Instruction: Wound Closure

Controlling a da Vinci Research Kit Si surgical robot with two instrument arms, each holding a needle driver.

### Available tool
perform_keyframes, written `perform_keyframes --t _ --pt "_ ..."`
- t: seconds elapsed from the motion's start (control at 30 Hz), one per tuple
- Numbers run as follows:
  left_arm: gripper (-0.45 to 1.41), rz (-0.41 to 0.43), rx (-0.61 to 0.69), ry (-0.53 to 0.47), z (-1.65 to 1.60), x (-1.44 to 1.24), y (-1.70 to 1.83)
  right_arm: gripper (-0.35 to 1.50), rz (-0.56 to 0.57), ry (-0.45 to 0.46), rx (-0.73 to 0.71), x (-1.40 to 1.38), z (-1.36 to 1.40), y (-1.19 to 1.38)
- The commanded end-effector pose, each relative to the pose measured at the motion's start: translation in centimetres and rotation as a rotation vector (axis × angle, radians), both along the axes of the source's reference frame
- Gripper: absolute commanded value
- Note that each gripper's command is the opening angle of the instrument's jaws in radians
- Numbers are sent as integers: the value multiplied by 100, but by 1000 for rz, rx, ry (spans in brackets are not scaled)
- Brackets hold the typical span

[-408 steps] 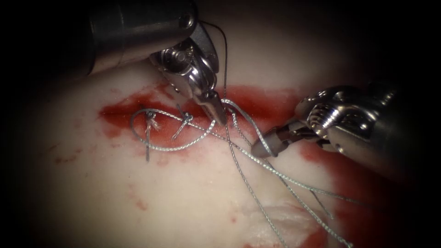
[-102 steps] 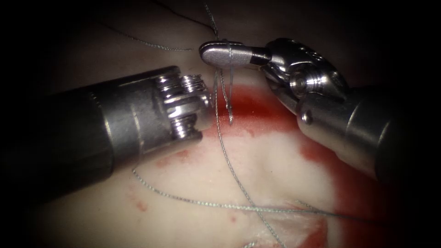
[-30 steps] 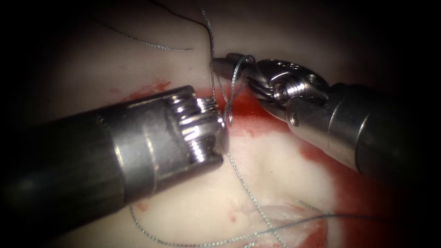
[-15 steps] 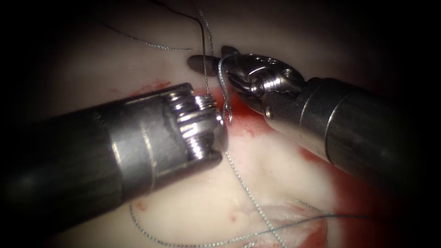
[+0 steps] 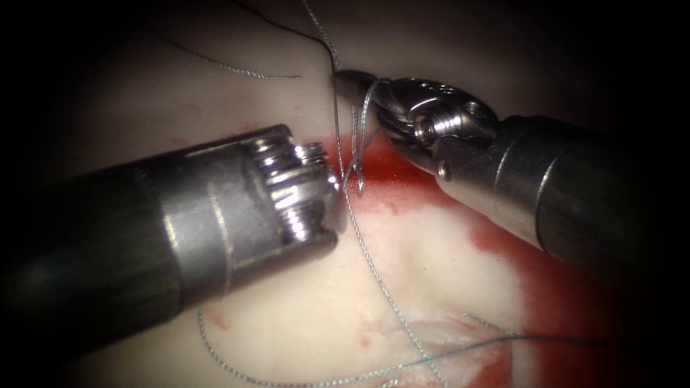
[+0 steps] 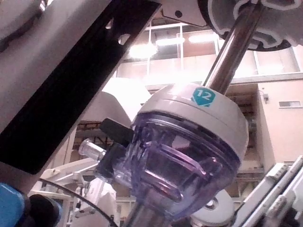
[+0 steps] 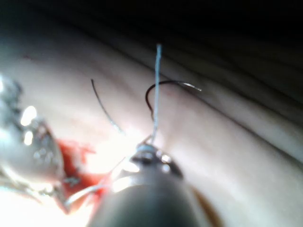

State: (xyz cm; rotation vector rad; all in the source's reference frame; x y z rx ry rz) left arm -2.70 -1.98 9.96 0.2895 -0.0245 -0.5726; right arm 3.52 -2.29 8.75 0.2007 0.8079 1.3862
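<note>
Thread point(image 5: 357, 133) hangs looped over the right tool point(image 5: 359, 85), whose jaws look pinched together on it, and from there we follow the strand down to the red-stained cut point(image 5: 392, 169) in the tissue point(image 5: 431, 266). Needle point(image 7: 166, 87) lies free on the tissue beyond those jaws, curved, held by neither tool. On the left tool point(image 5: 298, 187) we see the wrist; we cannot tell about its jaws.

endoscope: above and in front, very close on the tissue point(image 5: 431, 259) | left wrist: faces up its own shaft point(image 6: 232, 52) — toward ceiling lights | right wrist: along its shaft, close — shares tissue point(image 7: 227, 142) and thread point(image 7: 156, 90) with endoscope
</note>
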Motion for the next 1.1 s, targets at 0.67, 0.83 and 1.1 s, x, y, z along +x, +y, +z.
perform_keyframes --t 0.67,0.83,1.1 --pt "-45 -553 -153 592 59 63 132 -35 -1172 522 -496 -62 -23 -14" --pt "-45 -463 -275 845 76 62 147 -35 -1540 483 -660 -57 -28 -24" --pt "-45 -243 -442 877 76 22 182 -35 -1732 489 -753 -33 -49 -60"
